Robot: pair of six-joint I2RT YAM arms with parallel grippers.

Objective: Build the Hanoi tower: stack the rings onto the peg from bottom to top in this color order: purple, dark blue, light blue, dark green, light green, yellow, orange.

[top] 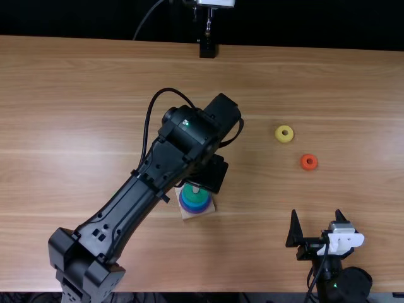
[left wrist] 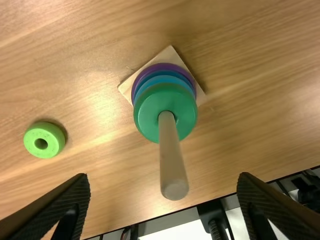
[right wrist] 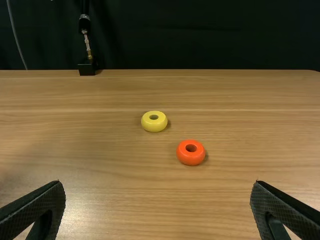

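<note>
In the top view the left gripper (top: 211, 173) hangs over the peg's base (top: 199, 215); in its wrist view the left gripper (left wrist: 164, 200) is open, its fingers apart either side of the pale peg (left wrist: 173, 160). The peg carries a purple ring (left wrist: 159, 66), blue rings (left wrist: 161, 80) and a dark green ring (left wrist: 145, 115) on top. A light green ring (left wrist: 52, 140) lies on the table beside the base. The right gripper (top: 317, 228), open and holding nothing, is near the front edge; the right gripper (right wrist: 158, 207) faces a yellow ring (right wrist: 154, 121) and an orange ring (right wrist: 190, 152).
The wooden table (top: 82, 126) spreads around the peg. A black stand (top: 207, 49) is at the far edge. The left arm (top: 139, 196) crosses diagonally over the table's left half. Yellow and orange rings lie right of the middle.
</note>
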